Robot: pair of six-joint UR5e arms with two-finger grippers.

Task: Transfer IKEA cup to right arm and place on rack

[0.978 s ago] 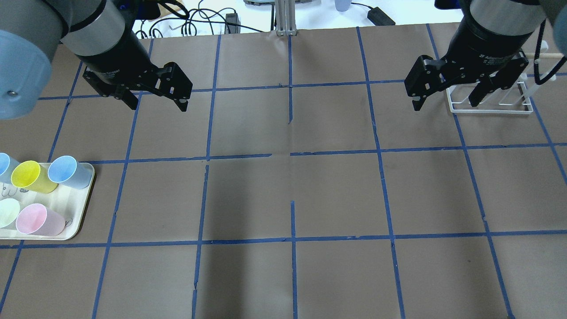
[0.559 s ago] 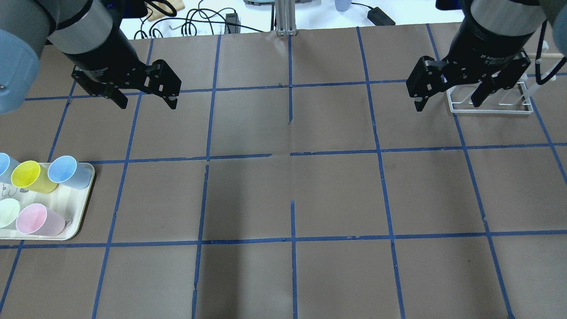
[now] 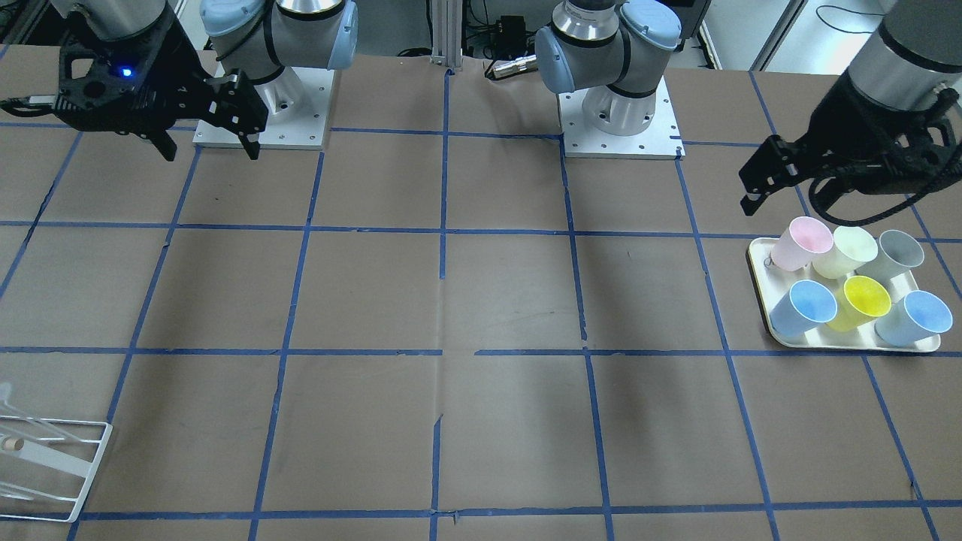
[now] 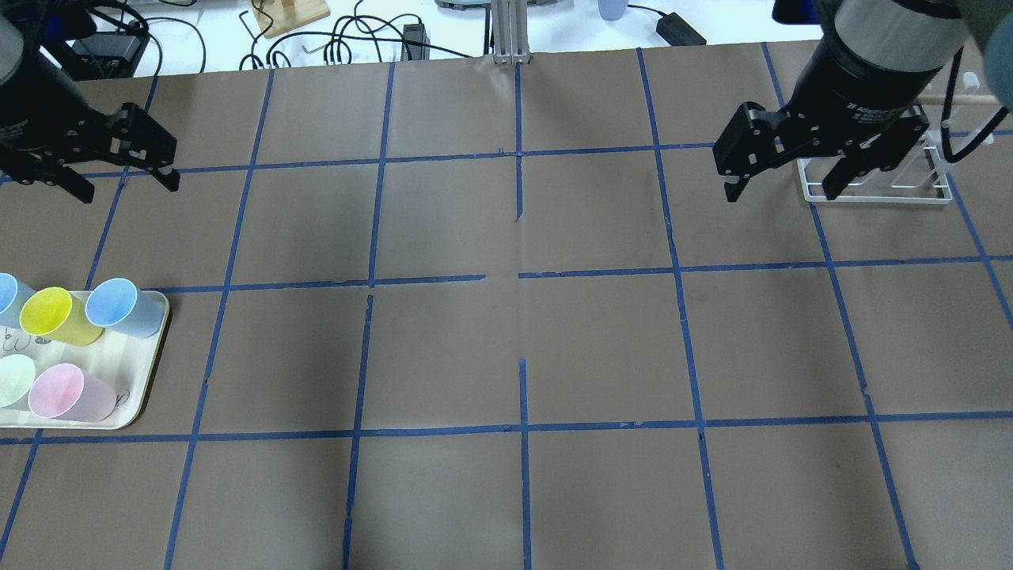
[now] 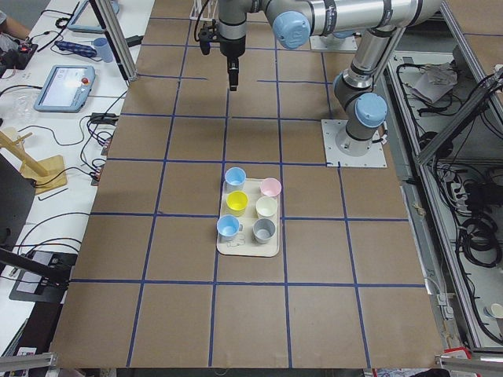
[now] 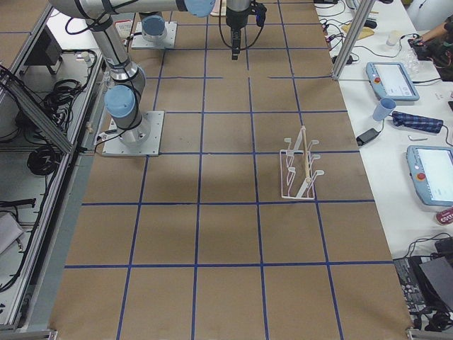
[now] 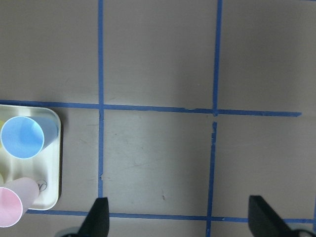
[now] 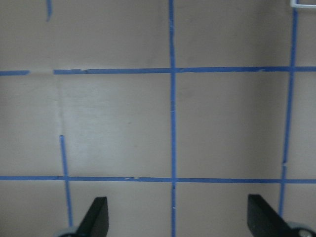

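The IKEA cup (image 3: 898, 254) is a pale grey tumbler at a corner of the cream tray (image 3: 857, 342), next to a pale green cup; it also shows in the exterior left view (image 5: 264, 230). It is out of the overhead view. My left gripper (image 3: 785, 207) is open and empty, held high just on the mid-table side of the tray; it also shows in the overhead view (image 4: 127, 188). My right gripper (image 4: 782, 192) is open and empty, high beside the white wire rack (image 4: 874, 186). The rack also shows in the exterior right view (image 6: 301, 170).
The tray also holds a pink cup (image 3: 803, 240), a pale green cup (image 3: 849, 252), a yellow cup (image 3: 863, 300) and two light-blue cups (image 3: 808, 306). Brown paper with a blue tape grid covers the table. Cables and tablets lie beyond its far edge.
My left gripper has moved well to the left, toward the tray side of the table, still open. My right gripper has shifted slightly left and stays open.
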